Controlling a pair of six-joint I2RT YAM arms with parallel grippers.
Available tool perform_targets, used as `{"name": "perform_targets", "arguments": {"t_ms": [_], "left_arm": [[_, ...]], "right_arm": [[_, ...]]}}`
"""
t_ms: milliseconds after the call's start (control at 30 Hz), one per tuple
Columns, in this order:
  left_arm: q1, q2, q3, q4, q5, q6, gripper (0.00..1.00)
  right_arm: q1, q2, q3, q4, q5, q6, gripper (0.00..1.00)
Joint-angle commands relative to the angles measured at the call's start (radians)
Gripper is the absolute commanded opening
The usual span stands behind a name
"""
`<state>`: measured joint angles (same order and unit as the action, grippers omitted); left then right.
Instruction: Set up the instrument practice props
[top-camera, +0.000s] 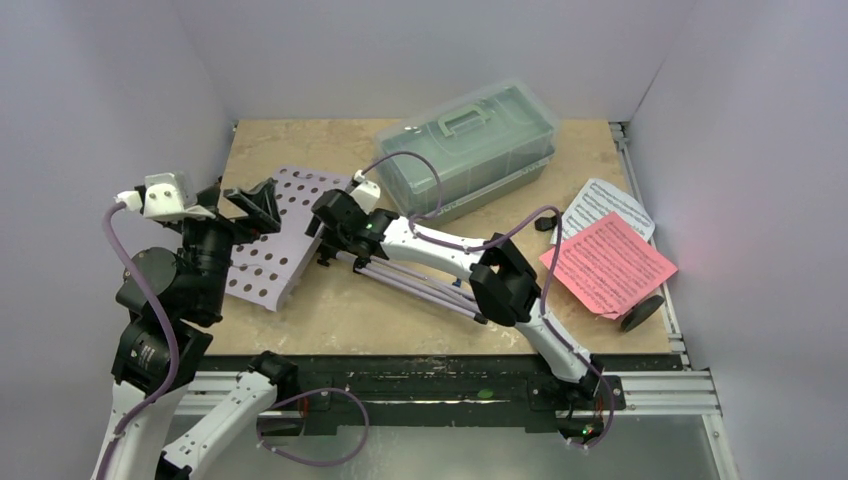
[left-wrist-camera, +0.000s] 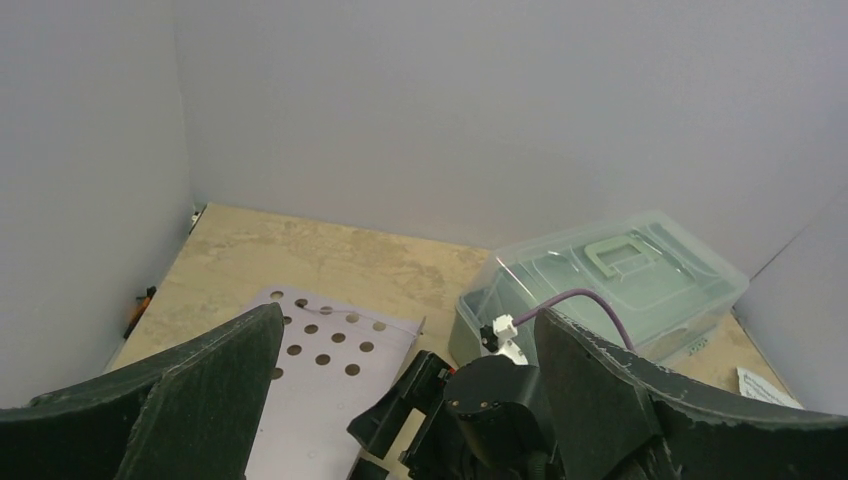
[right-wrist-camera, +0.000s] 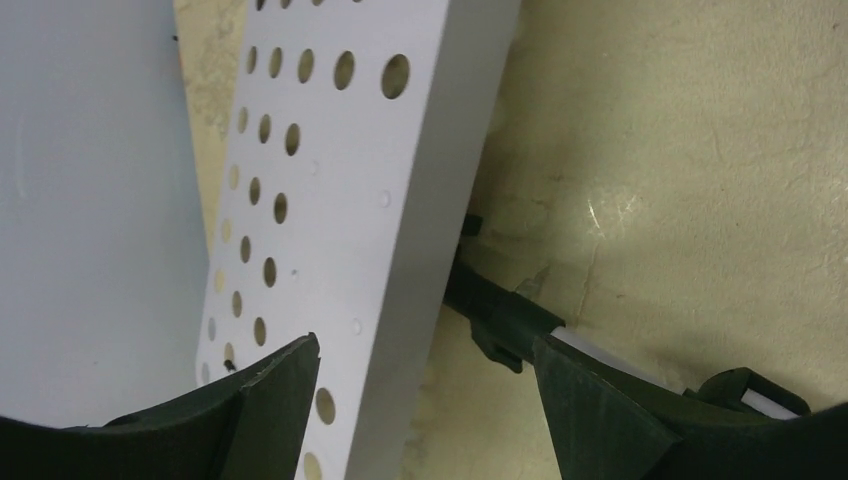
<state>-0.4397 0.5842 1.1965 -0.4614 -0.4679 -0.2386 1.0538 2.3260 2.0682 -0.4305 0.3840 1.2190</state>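
The pale lilac perforated music stand (top-camera: 270, 255) lies flat on the table, its tripod legs (top-camera: 420, 285) stretching right under my right arm. My right gripper (top-camera: 322, 235) stands open astride the plate's right edge (right-wrist-camera: 340, 180), next to the stand's black post (right-wrist-camera: 500, 315), with nothing clamped (right-wrist-camera: 425, 342). Above the plate's left part hovers my left gripper (top-camera: 255, 208), open and empty (left-wrist-camera: 408, 315), with the plate (left-wrist-camera: 320, 390) below it. At the far right a pink sheet (top-camera: 608, 265) overlaps a white sheet (top-camera: 605, 205). The black round-based stand (top-camera: 640, 312) lies by the front right edge.
A translucent green lidded toolbox (top-camera: 470, 150) sits at the back centre, close behind my right wrist (left-wrist-camera: 610, 290). A small black object (top-camera: 545, 223) lies beside the white sheet. White walls close in the table on three sides.
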Motion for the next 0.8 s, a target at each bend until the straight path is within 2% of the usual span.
{"name": "perform_targets", "arguments": {"t_ms": [0,333,467,600,667,767], "left_arm": [[0.002,-0.015,-0.012,-0.015,0.041,0.044,0.96],[0.002,-0.052,-0.021,-0.022,0.041,0.066,0.96],[0.002,-0.06,-0.022,-0.025,0.043,0.069,0.96],[0.002,-0.058,-0.005,-0.033,0.043,0.075,0.96],[0.002,-0.057,0.009,-0.037,0.043,0.08,0.96],[0.002,-0.052,0.023,-0.042,0.041,0.083,0.96]], "right_arm": [[0.007,0.028,0.068,-0.012,0.037,0.063,0.8],[0.008,0.107,0.102,0.036,0.015,0.14,0.66],[0.008,0.122,0.079,0.104,-0.055,0.221,0.54],[0.008,0.147,0.107,0.118,-0.081,0.258,0.52],[0.007,0.144,0.109,0.13,-0.09,0.264,0.51],[0.007,0.104,0.054,0.182,-0.09,0.28,0.43]]}}
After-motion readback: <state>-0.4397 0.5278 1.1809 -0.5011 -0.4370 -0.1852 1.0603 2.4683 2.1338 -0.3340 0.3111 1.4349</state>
